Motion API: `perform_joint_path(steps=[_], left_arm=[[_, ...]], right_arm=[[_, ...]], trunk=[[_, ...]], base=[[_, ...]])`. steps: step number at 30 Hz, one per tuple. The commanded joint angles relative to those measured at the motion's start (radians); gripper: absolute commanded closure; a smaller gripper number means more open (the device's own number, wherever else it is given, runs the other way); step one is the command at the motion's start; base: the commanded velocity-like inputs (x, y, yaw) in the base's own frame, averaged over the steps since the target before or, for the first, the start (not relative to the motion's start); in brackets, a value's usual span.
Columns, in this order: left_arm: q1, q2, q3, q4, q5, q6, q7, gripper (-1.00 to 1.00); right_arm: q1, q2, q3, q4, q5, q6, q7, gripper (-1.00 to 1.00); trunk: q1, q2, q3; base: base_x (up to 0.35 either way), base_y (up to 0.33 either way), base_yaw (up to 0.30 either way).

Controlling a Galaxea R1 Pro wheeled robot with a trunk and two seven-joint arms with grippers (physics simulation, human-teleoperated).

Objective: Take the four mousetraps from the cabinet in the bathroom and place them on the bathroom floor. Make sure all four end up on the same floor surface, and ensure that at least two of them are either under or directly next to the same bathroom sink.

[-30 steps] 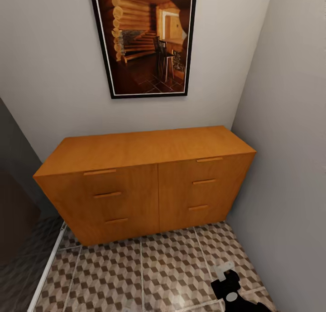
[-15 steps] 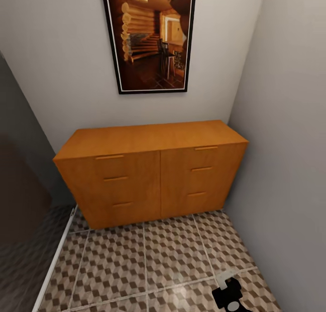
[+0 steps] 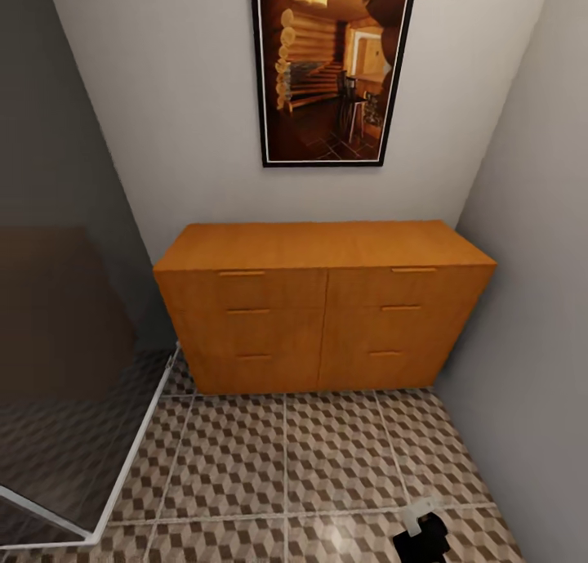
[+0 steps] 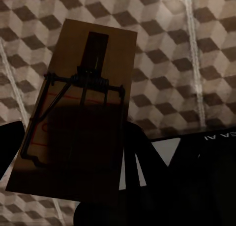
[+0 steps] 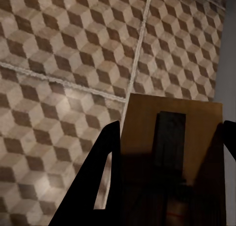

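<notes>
The orange-brown cabinet (image 3: 327, 301) stands against the far wall with all its drawers closed, and no mousetrap lies on its top. In the left wrist view, my left gripper (image 4: 73, 157) is shut on a tan mousetrap (image 4: 93, 73) with a dark wire spring, held above the cube-patterned bathroom floor (image 4: 187, 48). In the right wrist view, my right gripper (image 5: 169, 181) is shut on a second mousetrap (image 5: 169, 132), its black fingers (image 5: 101, 177) on either side, also over the floor (image 5: 59, 63). The right gripper (image 3: 422, 537) shows at the bottom right of the head view. The bathroom sink is out of view.
A framed picture (image 3: 331, 64) of a log interior hangs above the cabinet. A glass panel with a white frame (image 3: 73, 399) stands at the left. A grey wall (image 3: 531, 301) closes the right side. Tiled floor (image 3: 286, 465) stretches in front of the cabinet.
The whole head view has shifted: the cabinet and picture now sit further right and look further away, and more of the glass panel has come into view at the left. The right gripper sits lower in the picture.
</notes>
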Motion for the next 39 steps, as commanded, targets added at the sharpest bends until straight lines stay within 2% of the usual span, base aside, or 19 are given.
perform_joint_path(steps=[1, 5, 10, 18, 22, 33, 39], left_arm=[[-0.002, 0.0, -0.008, -0.002, 0.009, -0.006, 0.004, 1.0], [-0.002, 0.0, -0.008, 0.0, 0.01, -0.006, 0.004, 1.0], [-0.002, 0.0, -0.008, -0.001, 0.009, -0.006, 0.004, 1.0], [0.002, 0.0, -0.008, -0.001, 0.01, -0.006, 0.004, 1.0], [0.002, -0.001, -0.008, -0.001, 0.009, -0.006, 0.004, 1.0], [0.003, -0.001, -0.008, -0.004, 0.01, -0.006, 0.006, 1.0], [0.004, -0.001, -0.008, -0.005, 0.01, -0.006, 0.006, 1.0]], right_arm=[[0.0, -0.001, 0.008, 0.004, -0.01, -0.01, -0.005, 1.0], [0.0, -0.001, 0.008, 0.02, -0.011, -0.048, -0.005, 1.0], [0.002, -0.001, 0.009, 0.024, -0.013, -0.06, -0.005, 1.0], [0.03, -0.001, 0.009, 0.025, -0.013, -0.062, -0.005, 1.0], [0.063, -0.001, 0.009, 0.026, -0.012, -0.064, -0.005, 1.0], [0.087, -0.001, 0.008, 0.026, -0.013, -0.106, -0.004, 1.0], [0.089, -0.001, 0.009, 0.026, -0.013, -0.108, -0.004, 1.0]], trunk=[[0.0, -0.001, -0.001], [0.0, -0.001, -0.001], [0.0, -0.001, -0.001], [0.0, -0.001, -0.001], [0.0, -0.001, 0.0], [0.0, -0.001, 0.011], [0.0, -0.001, 0.019]], base=[[0.0, 0.0, 0.294], [0.0, 0.0, 0.294], [0.0, 0.0, 0.294], [0.0, 0.0, 0.294], [0.0, 0.0, 0.293], [-0.011, 0.0, 0.225], [-0.19, 0.0, 0.196]])
